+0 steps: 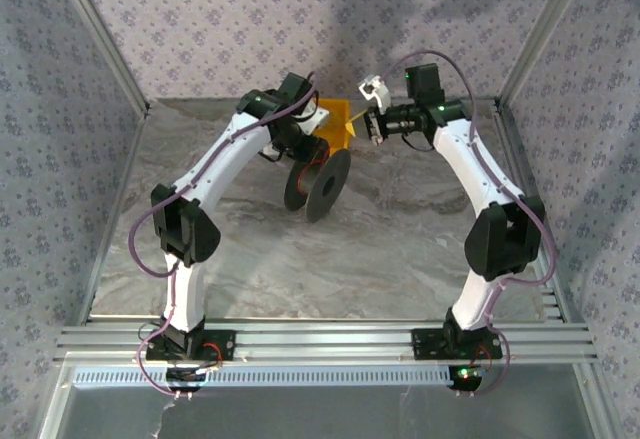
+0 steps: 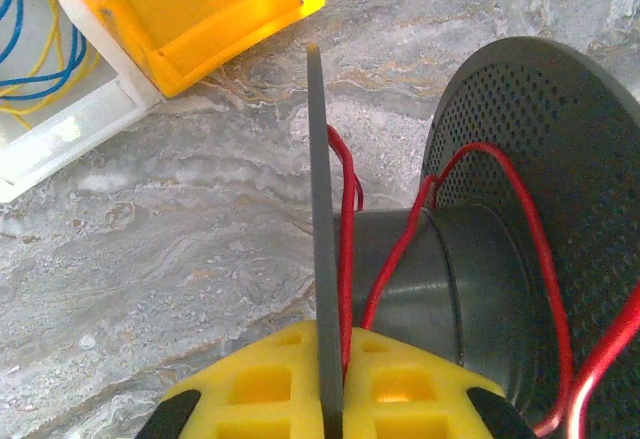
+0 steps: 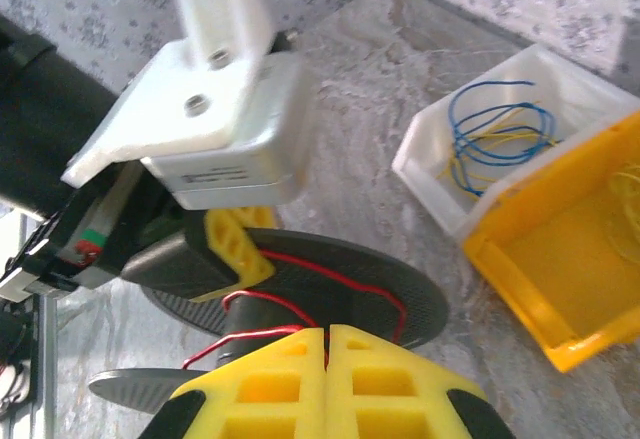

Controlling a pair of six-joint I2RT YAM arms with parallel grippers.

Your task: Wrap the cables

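A black spool (image 1: 318,184) stands on edge on the marble table. In the left wrist view its grey flange edge (image 2: 318,189) runs between my left gripper's (image 2: 330,337) yellow fingers, which are shut on it. A thin red cable (image 2: 346,219) lies pinched beside the flange and loops loosely over the spool core (image 2: 440,279). From above, my right gripper (image 3: 327,337) is shut on the red cable (image 3: 330,274), which trails across the spool flange (image 3: 420,299). The left gripper's finger (image 3: 235,249) grips that flange's far side.
A yellow bin (image 2: 230,9) and a white bin (image 2: 60,124) holding blue and yellow wire loops (image 2: 20,39) sit just behind the spool. The left wrist's white camera housing (image 3: 215,119) hangs close above the right gripper. Aluminium frame posts border the table.
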